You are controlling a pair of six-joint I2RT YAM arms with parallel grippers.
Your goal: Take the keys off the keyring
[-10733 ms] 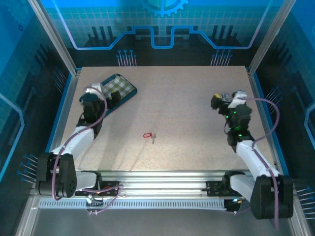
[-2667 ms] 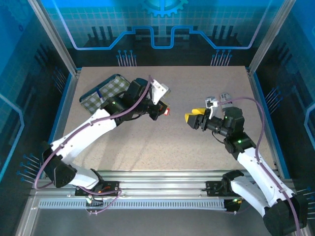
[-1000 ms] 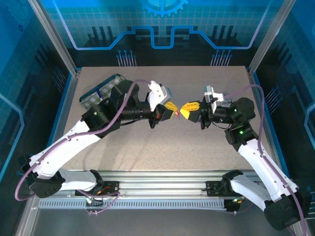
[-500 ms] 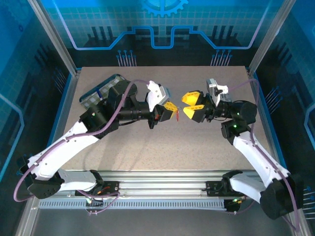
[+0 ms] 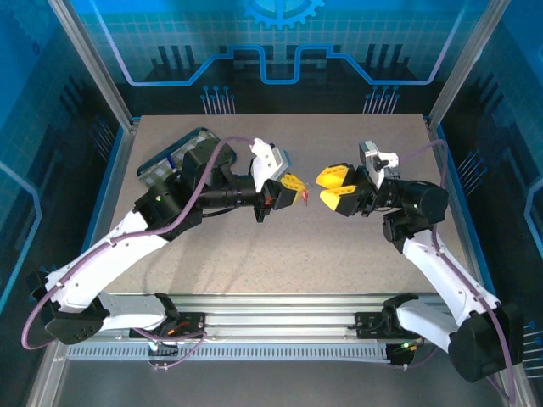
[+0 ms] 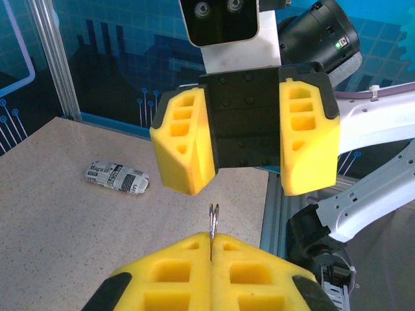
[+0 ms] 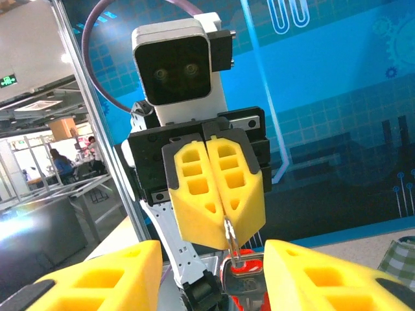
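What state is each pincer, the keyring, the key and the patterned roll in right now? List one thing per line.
Left pincer: shut on the keyring.
Right pincer: open, holding nothing.
Keyring: held by its metal ring, red tag hanging below.
Key: hanging beside the red tag, not yet removed.
Patterned roll: lying on its side on the table.

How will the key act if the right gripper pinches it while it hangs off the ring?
Likely swings away: the key hangs free below the ring, which the left gripper pinches. Probably stiff and light, being small metal. Its smooth face may slip in the right gripper.
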